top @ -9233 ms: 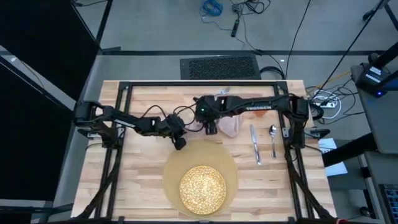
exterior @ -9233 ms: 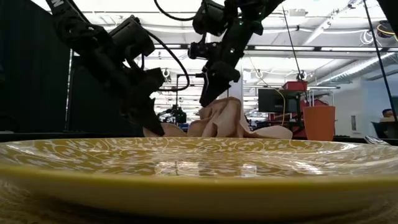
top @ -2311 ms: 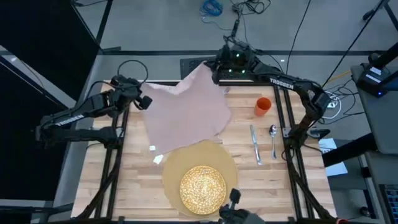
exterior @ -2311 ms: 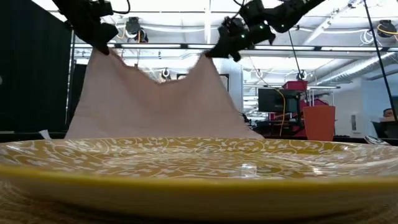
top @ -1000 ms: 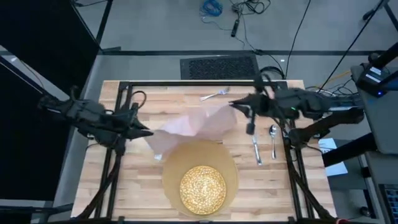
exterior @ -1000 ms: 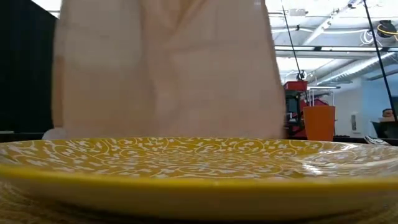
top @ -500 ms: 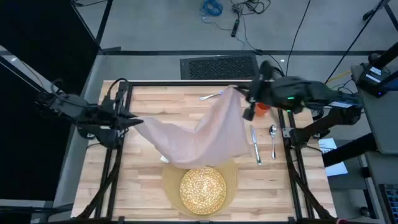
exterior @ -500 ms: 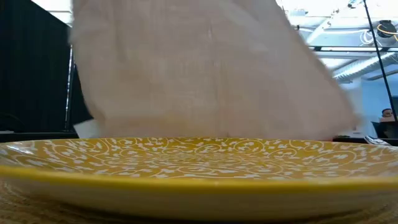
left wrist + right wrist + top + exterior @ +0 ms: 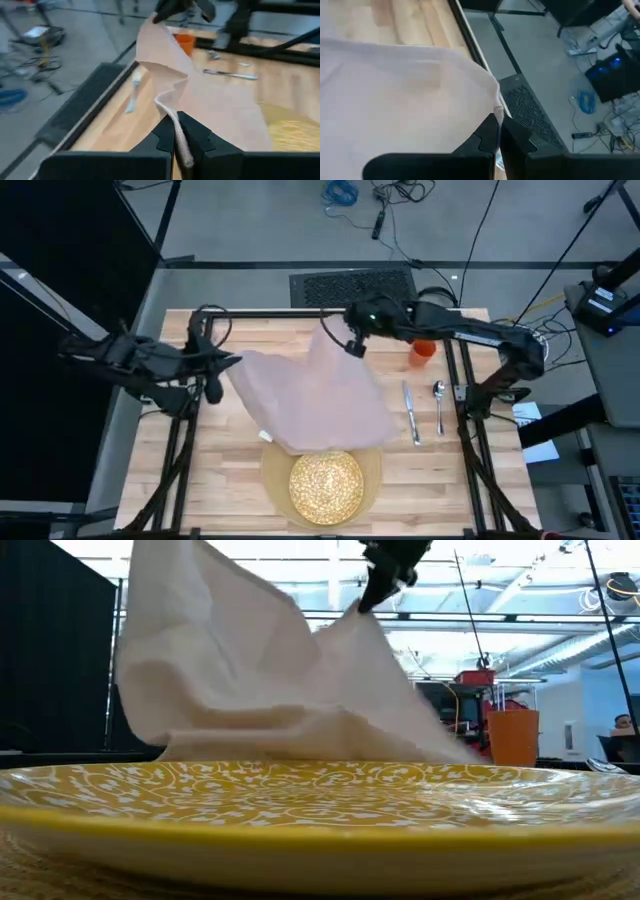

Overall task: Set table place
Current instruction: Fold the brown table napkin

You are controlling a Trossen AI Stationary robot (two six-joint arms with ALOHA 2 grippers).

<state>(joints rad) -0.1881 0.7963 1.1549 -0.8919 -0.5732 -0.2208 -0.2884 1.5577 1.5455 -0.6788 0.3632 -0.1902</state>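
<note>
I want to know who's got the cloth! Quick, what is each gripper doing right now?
Left gripper: shut on a corner of the napkin.
Right gripper: shut on another corner of the napkin, holding it up.

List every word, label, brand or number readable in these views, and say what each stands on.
None can be read.
Right arm: any lettering is too blurred to make out.
Napkin, plate, orange cup: no text visible.

Beige napkin, yellow white-speckled plate, tan placemat, orange cup.
</note>
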